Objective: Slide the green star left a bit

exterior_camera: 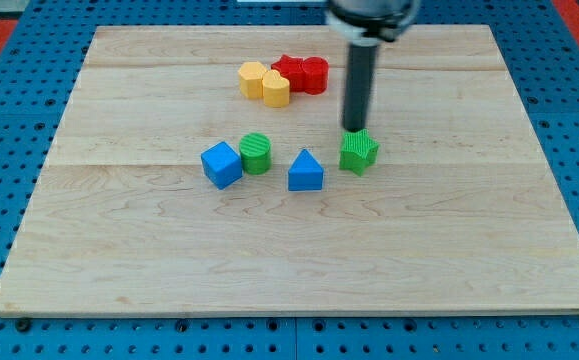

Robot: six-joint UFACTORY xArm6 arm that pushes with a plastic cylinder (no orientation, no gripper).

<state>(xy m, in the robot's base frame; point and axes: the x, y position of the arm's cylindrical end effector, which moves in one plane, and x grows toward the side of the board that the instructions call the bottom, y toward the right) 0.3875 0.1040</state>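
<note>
The green star (359, 153) lies right of the board's middle. My tip (355, 129) stands just behind it, at its upper edge, touching or nearly touching it. The blue triangle (306, 171) lies close to the star's left. Further left are the green cylinder (255, 153) and the blue cube (221, 164), side by side.
Towards the view's top, two yellow blocks (264, 83) and two red blocks (302, 74) sit in a cluster left of the rod. The wooden board (119, 250) lies on a blue perforated table.
</note>
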